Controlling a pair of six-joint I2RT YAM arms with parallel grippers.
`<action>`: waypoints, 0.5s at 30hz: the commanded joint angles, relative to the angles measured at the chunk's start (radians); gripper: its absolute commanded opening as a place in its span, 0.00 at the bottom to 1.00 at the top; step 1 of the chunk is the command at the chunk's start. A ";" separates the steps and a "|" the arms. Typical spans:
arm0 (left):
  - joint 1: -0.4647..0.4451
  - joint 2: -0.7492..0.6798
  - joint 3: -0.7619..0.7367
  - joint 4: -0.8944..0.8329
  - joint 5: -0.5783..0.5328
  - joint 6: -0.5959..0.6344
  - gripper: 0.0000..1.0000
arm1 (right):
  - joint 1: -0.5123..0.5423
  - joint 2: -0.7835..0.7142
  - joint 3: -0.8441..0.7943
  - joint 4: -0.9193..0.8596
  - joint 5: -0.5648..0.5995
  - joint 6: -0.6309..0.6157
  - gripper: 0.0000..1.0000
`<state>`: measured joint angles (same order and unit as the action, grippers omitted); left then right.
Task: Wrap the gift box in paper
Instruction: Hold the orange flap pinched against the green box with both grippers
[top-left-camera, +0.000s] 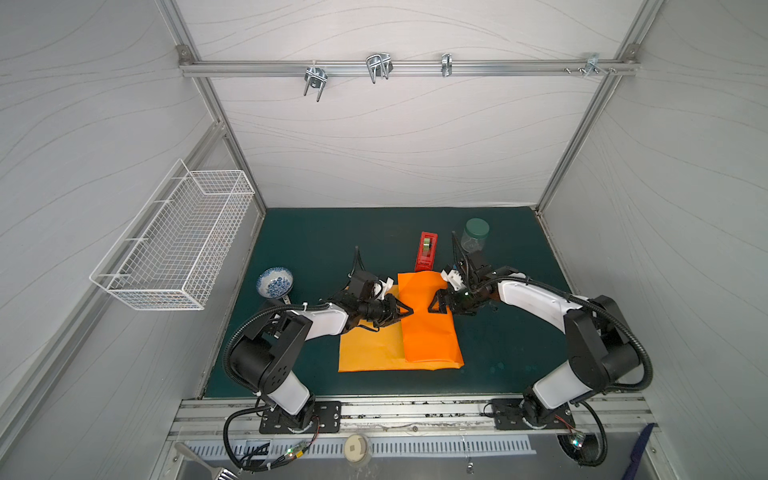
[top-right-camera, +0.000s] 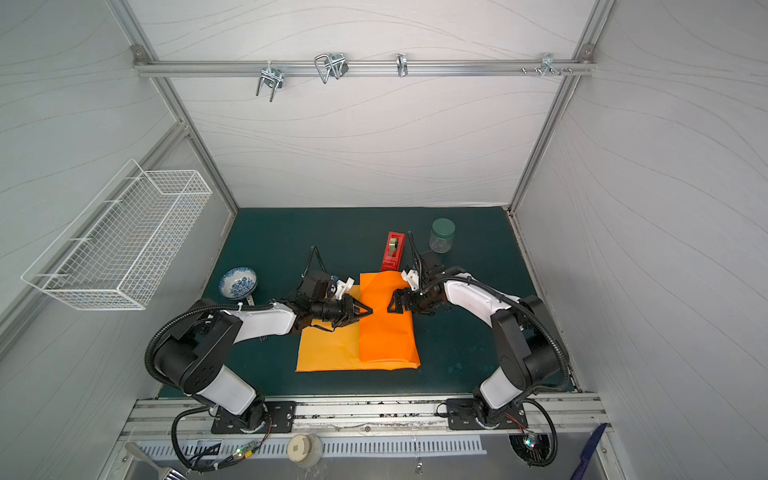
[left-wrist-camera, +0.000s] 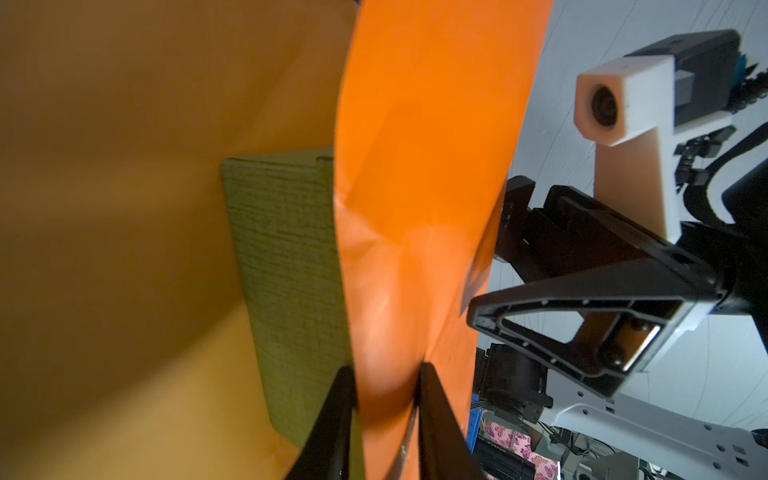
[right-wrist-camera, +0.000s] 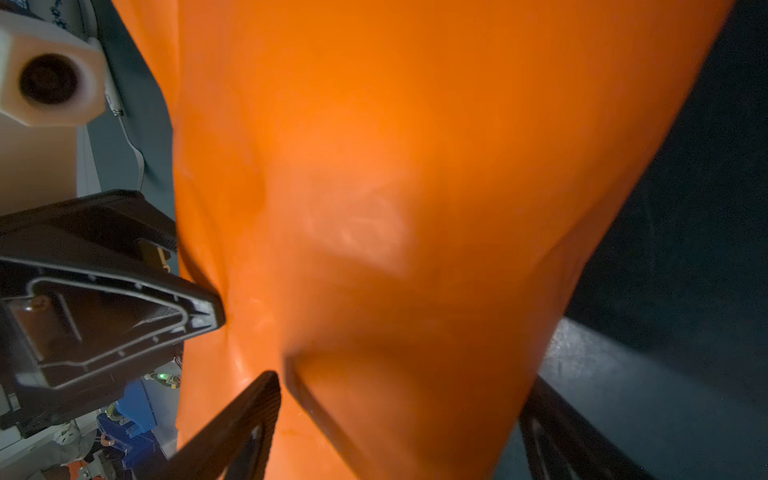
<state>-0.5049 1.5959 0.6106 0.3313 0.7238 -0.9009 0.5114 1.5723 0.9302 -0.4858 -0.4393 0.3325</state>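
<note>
Nearest the lens, black tapered left claw clamped on the flap edge of thin, creased orange paper. Under that flap, on the sheet's yellower side, flat olive gift box, finely ribbed, square-cornered. Rightward, right claw spread wide, tips against the flap.

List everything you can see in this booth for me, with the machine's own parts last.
paper: one, orange, mid-mat, one flap folded over
gift box: one, olive-green, under that flap, shown only by the left wrist view
tape dispenser: one, red, just behind the paper
jar: one, clear with green lid, back right of the mat
bowl: one, blue and white, left side of the mat
wire basket: one, white, on the left wall
hooks: several, silver, on the back rail
mat: one, dark green, covering the table
left gripper: one, black, shut on the flap's edge
right gripper: one, black, open at the flap
</note>
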 joint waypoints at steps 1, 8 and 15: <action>0.008 0.005 -0.014 -0.078 -0.052 0.008 0.08 | 0.014 0.021 -0.020 0.001 0.012 0.010 0.88; 0.000 -0.069 0.005 -0.158 -0.106 0.018 0.48 | 0.029 0.024 -0.035 -0.001 0.040 0.016 0.86; -0.052 -0.052 0.056 -0.206 -0.144 0.050 0.69 | 0.033 0.024 -0.037 0.007 0.040 0.017 0.86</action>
<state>-0.5327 1.5326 0.6231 0.1619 0.6125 -0.8711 0.5301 1.5745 0.9188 -0.4519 -0.4385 0.3511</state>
